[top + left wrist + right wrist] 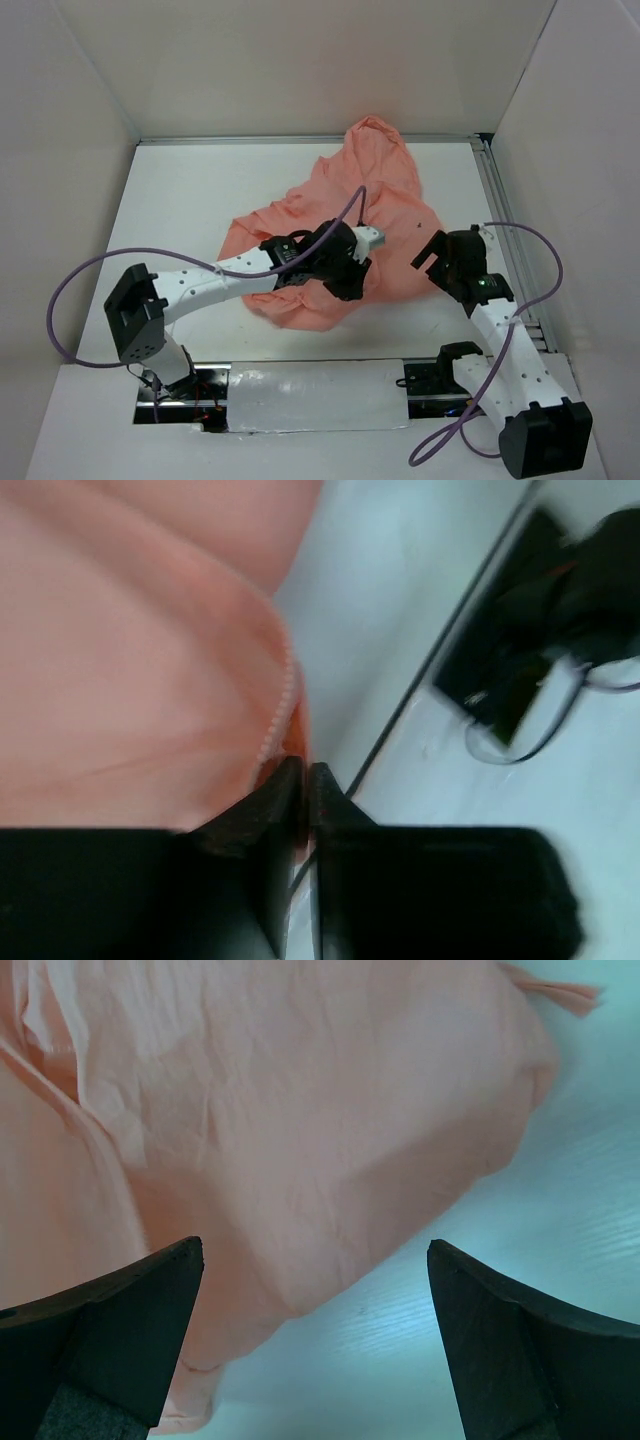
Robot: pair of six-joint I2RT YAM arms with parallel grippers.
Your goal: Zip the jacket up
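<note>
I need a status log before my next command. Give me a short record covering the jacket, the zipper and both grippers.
jacket: salmon-pink, crumpled in a heap mid-table, not laid flat
zipper teeth: one unjoined row along a jacket edge, seen in the left wrist view
left gripper: jaws almost together at that zipper edge, seemingly pinching it
right gripper: wide open, empty, above the jacket's right edge
table: white

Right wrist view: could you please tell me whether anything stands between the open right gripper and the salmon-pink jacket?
Nothing visible does: the right gripper hovers open facing the salmon-pink thin-fabric jacket, bare white table beside it.
</note>
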